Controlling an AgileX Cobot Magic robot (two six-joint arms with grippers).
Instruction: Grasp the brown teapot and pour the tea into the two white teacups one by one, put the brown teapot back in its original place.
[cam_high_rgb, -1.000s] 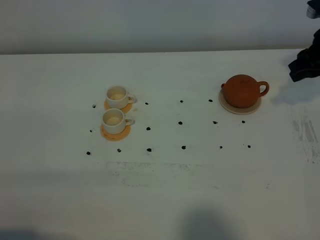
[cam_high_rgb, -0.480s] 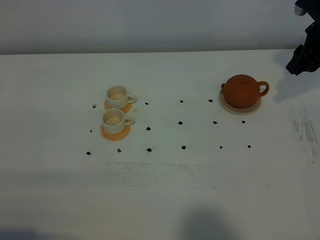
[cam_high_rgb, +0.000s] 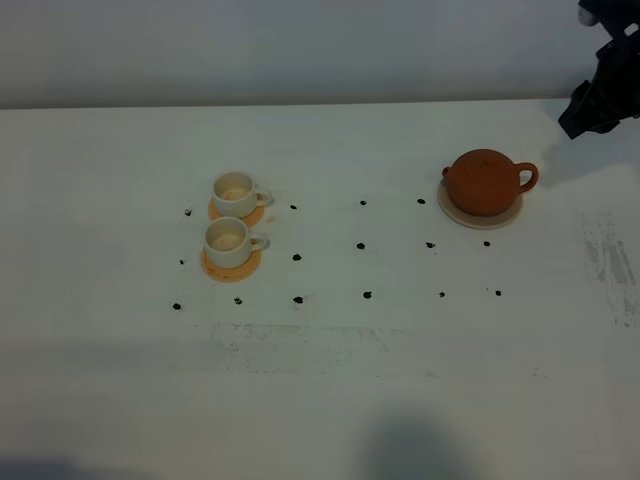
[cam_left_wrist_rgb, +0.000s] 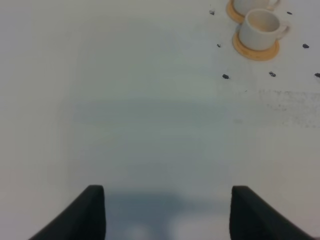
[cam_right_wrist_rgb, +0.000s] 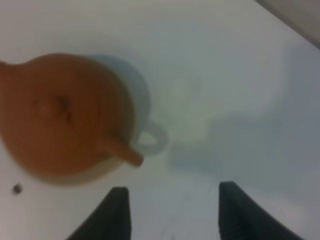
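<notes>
Teapot (cam_high_rgb: 486, 181) sits upright on its saucer (cam_high_rgb: 480, 219) at the right of the surface (cam_high_rgb: 330, 400), handle facing the right edge. Right tool (cam_right_wrist_rgb: 172, 190) hovers up beyond that handle, jaws wide, released, gripping nothing. Two cups (cam_high_rgb: 236, 193) stand well apart from the pot on the left, each on a coaster (cam_high_rgb: 231, 267), one just behind the other. Left tool (cam_left_wrist_rgb: 167, 190) hangs over bare surface, also released.
</notes>
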